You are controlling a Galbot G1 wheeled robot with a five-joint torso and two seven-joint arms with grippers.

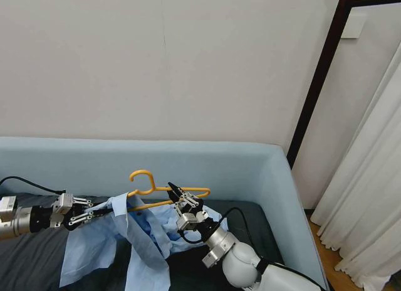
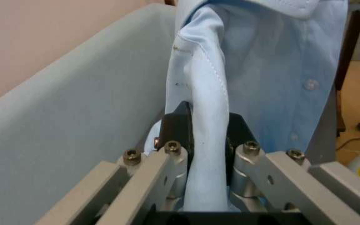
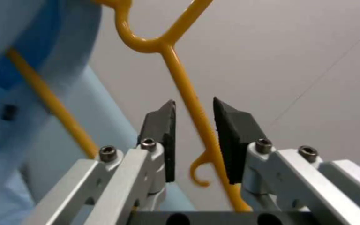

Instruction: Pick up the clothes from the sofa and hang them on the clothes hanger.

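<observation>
A yellow hanger (image 1: 195,190) hovers over the sofa (image 1: 75,165), its hook (image 1: 143,176) pointing up. My right gripper (image 1: 178,194) is partly open around one hanger arm; in the right wrist view the yellow bar (image 3: 181,82) runs between the pads of that gripper (image 3: 192,107). A light blue shirt (image 1: 94,248) drapes from the hanger's other end down onto the dark seat cushion. My left gripper (image 1: 105,210) reaches in from the left and is shut on the shirt's edge. The left wrist view shows a folded strip of the fabric (image 2: 205,93) pinched inside that gripper (image 2: 206,118).
The sofa's pale blue backrest and its right armrest (image 1: 282,197) enclose the dark seat (image 1: 25,259). A dark upright pole (image 1: 319,78) stands behind the sofa's right end, with white curtains (image 1: 369,197) beyond it. A plain wall rises behind.
</observation>
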